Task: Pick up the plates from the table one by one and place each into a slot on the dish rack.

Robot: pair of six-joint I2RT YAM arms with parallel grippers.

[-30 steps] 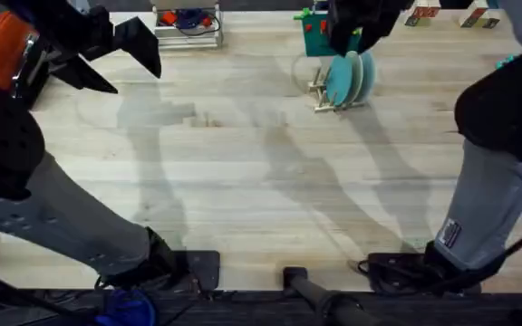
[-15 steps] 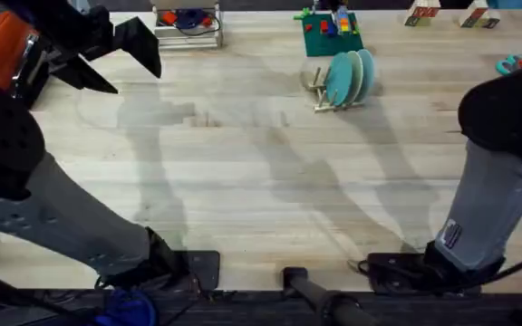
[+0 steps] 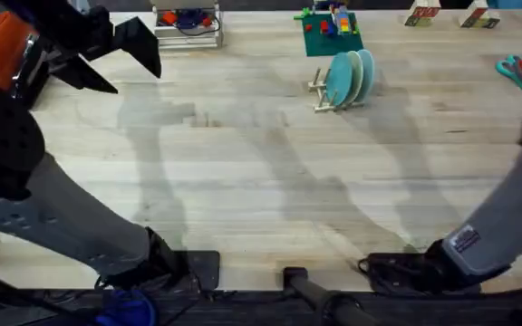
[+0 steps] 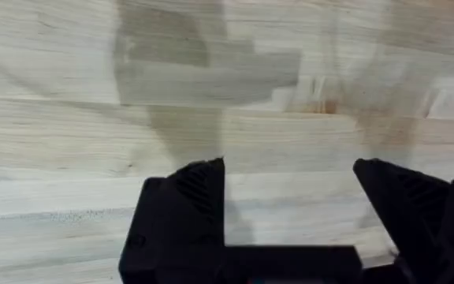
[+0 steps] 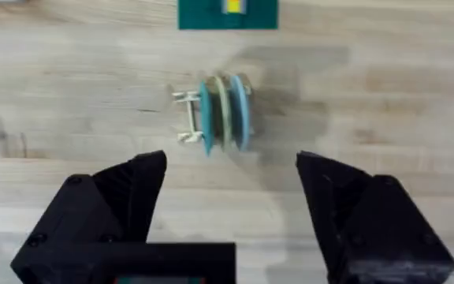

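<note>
Three plates [image 3: 347,78] stand on edge side by side in the dish rack [image 3: 326,94], which sits on the far part of the bench [image 3: 243,181], a little right of the middle. In the overhead view the nearest-left plate is turquoise, the one behind it pale cream-green and the last light blue. The rack's pale wooden pegs stick out at its left end, bare of plates. In the right wrist view the same three plates [image 5: 225,112] show upright and close together, with the rack's [image 5: 187,118] free pegs beside them.

The left pincer [image 3: 120,59] hangs over the far left of the bench, well apart from the rack. Its black fingers [image 4: 181,213] are spread wide with only bare wood between them. The right pincer [image 5: 231,213] is also spread wide and holds nothing; its view looks down on the rack from a distance, the plates lying between and beyond its two fingers.

Just beyond the rack, at the far edge, lies a green board [image 3: 332,34] with small coloured blocks on it. To its left stands a white wire basket [image 3: 187,25] holding red and blue items. A pair of scissors [image 3: 520,72] with teal and red handles lies at the far right of the bench.
</note>
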